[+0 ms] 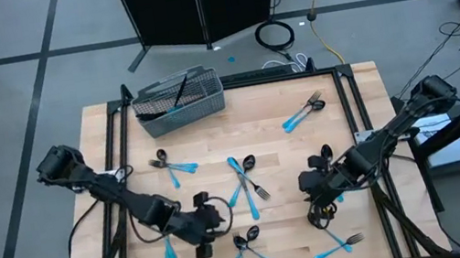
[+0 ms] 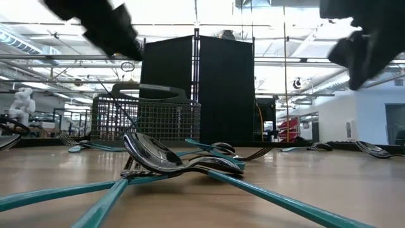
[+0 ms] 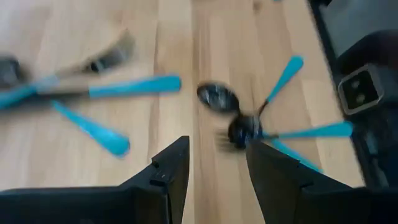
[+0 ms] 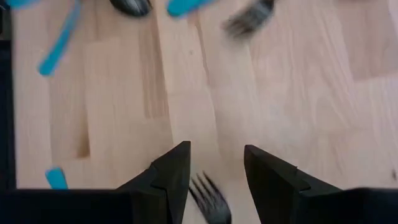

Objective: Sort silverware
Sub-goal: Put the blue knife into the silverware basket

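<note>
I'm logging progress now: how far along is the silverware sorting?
Early. The mesh basket holds perhaps one dark piece. Nothing is in hand: left gripper and right gripper are open and empty above the table. The silverware remains scattered in clusters.

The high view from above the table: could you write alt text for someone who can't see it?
Two dark robot arms reach over a light wooden table scattered with small clusters of blue-handled silverware; the left hand and the right hand, both open and empty, hover near the front clusters. A grey wire-mesh basket sits at the far edge.
</note>
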Robot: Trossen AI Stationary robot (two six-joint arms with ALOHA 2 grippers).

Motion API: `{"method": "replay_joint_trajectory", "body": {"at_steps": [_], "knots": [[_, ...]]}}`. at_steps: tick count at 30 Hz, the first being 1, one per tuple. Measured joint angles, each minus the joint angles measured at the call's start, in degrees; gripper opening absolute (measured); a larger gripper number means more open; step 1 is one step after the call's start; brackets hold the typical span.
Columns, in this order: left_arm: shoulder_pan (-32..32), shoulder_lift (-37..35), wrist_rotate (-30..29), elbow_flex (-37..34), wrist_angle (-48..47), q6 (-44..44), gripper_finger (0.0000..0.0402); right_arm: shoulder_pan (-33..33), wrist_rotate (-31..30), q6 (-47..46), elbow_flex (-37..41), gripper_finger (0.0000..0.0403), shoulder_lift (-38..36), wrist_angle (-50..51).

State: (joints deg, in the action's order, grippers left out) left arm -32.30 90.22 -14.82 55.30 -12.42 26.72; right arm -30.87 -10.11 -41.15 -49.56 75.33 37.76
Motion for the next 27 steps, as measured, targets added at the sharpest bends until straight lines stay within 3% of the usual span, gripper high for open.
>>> {"method": "replay_joint_trajectory", "body": {"at_steps": [9,17,23,27], "knots": [[-4.2,0.8,-2.2,-2.0,0.2,8.0,0.0155,-5.2,0.1,-6.0,0.0,0.0144,0.3,4.0],[-4.6,1.1,-2.7,-2.0,-0.6,6.8,0.0155,-8.5,1.5,0.1,0.0,0.0144,2.9,3.6],[0.9,2.6,-7.1,-2.0,6.4,13.6,0.0155,-8.2,-1.1,-4.5,0.0,0.0144,5.9,0.4],[5.7,5.2,0.2,-1.5,10.6,14.2,0.0155,-7.7,-3.4,-6.2,0.0,0.0144,7.3,-2.1]]}}
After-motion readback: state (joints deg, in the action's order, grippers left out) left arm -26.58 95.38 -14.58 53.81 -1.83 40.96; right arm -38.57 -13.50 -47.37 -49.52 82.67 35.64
